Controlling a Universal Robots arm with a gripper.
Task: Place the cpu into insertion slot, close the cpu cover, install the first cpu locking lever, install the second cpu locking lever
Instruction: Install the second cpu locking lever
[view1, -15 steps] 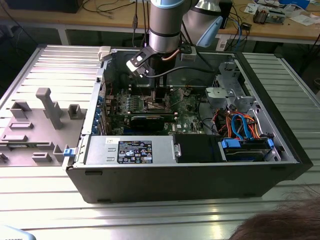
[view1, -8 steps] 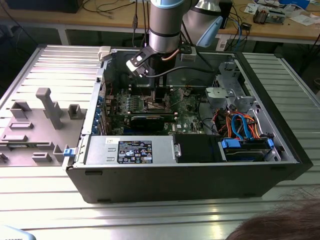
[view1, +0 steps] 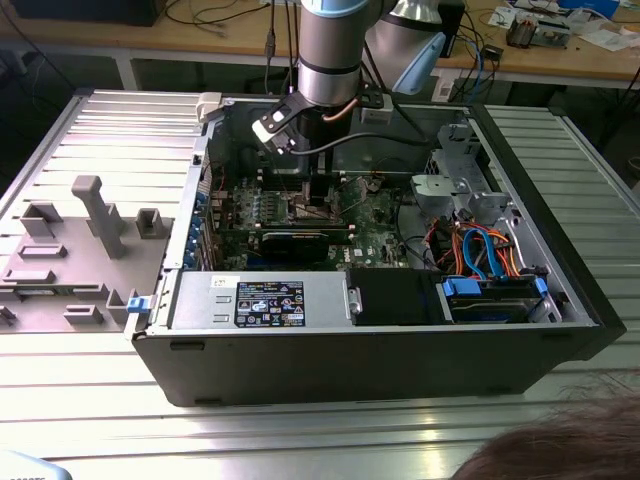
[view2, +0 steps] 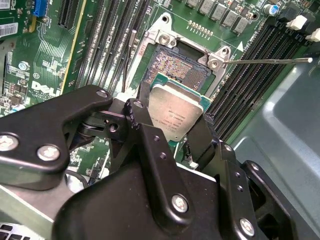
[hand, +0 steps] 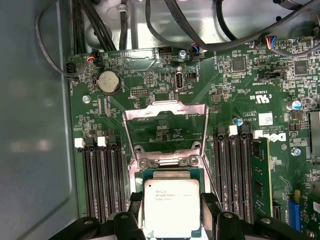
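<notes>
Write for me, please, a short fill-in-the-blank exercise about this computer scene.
1. The gripper is shut on the ____.
2. The cpu cover is ____, not closed.
3. The circuit board around the insertion slot is ____ in colour.
Missing words: cpu; open; green.

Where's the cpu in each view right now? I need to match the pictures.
Exterior view: cannot make it out; the arm stands over the board.
Second wrist view: cpu tilted, held in the gripper, over the insertion slot.
First wrist view: cpu in the gripper, near the open cover.
Landmark: black memory slots flank it in both wrist views.
</notes>
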